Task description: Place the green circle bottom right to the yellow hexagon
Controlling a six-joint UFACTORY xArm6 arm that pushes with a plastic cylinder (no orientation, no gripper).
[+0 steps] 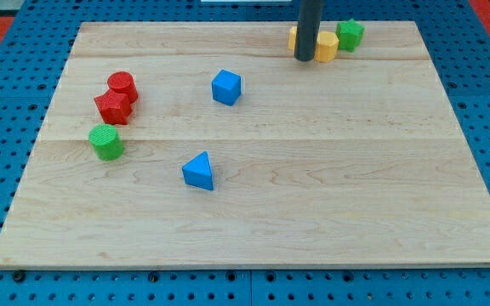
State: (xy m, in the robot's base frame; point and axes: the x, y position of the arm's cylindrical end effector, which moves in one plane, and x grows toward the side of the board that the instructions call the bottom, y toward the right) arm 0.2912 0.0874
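Observation:
The green circle [106, 141] is a short green cylinder at the view's left, just below the red blocks. The yellow hexagon [327, 46] sits near the view's top, right of centre, partly hidden by the dark rod. My tip [304, 58] rests on the board touching the yellow block's left side. A second yellow piece [293, 37] peeks out left of the rod. The tip is far from the green circle, across the board to its upper right.
A green block [350, 34] touches the yellow hexagon's upper right. A red cylinder [122, 85] and a red star-like block [112, 107] sit together at the left. A blue cube-like block [226, 87] and a blue triangle [199, 171] lie mid-board.

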